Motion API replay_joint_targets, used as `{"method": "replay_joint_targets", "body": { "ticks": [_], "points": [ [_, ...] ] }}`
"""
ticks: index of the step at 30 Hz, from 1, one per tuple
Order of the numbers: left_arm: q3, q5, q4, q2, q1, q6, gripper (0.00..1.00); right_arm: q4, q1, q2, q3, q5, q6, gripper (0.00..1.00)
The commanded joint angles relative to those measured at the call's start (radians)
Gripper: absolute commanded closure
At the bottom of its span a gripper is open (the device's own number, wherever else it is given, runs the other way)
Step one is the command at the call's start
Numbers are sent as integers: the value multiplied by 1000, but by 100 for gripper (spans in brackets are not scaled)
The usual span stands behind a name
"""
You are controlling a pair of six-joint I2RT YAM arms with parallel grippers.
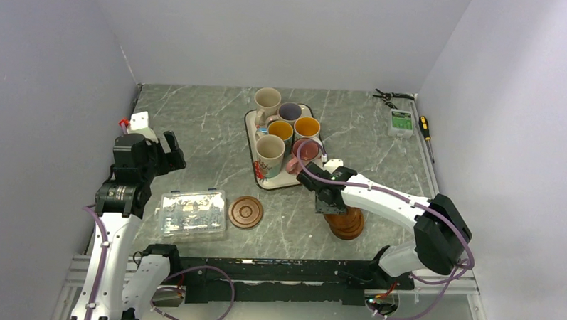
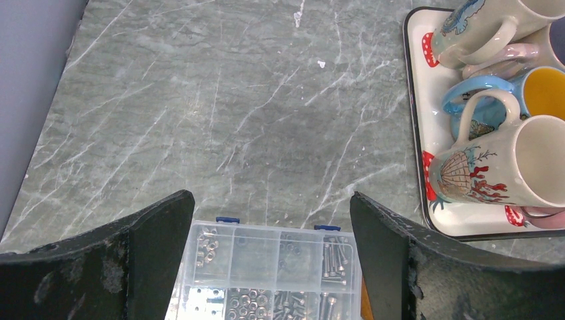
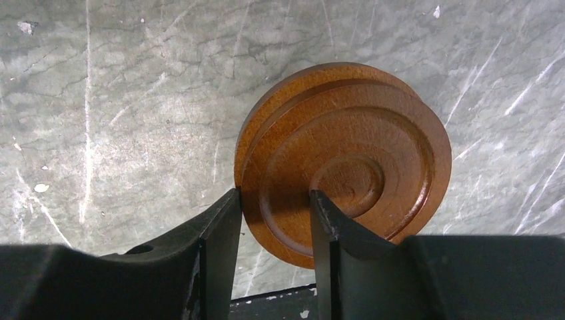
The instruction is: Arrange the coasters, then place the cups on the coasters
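Right gripper (image 3: pixel 274 200) straddles the near rim of the top coaster (image 3: pixel 346 160) on the coaster stack (image 1: pixel 349 225), near right. Fingers sit close; cannot tell if clamped. Lone coaster (image 1: pixel 246 211) lies just beside the parts box (image 1: pixel 193 213). Left gripper (image 2: pixel 270 200) is spread above the box. Cups (image 1: pixel 307 127) crowd the tray (image 1: pixel 247 130) beyond.

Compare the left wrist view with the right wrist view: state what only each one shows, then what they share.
Left wrist only: the open left gripper above a clear box of screws, and the tray holding mugs. Right wrist only: the right gripper straddling the rim of the uppermost of the stacked coasters. Both: the grey marbled table.
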Motion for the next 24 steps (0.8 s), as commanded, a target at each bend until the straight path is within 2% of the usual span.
{"method": "replay_joint_targets", "body": {
  "ticks": [1,5,11,17,24],
  "points": [
    [13,-11,31,-6,-3,-3,6,10,10,-6,-15,12,18,61],
    [15,-14,28,-7,-4,-2,6,1,22,-24,-2,20,21,72],
    [15,-17,27,-9,-4,-3,6,-21,43,-60,24,36,24,99],
    [15,-18,26,-10,-4,-4,6,0,126,-62,67,49,29,100],
    [15,-23,24,-11,-4,-5,6,16,243,48,160,80,73,100]
  ]
}}
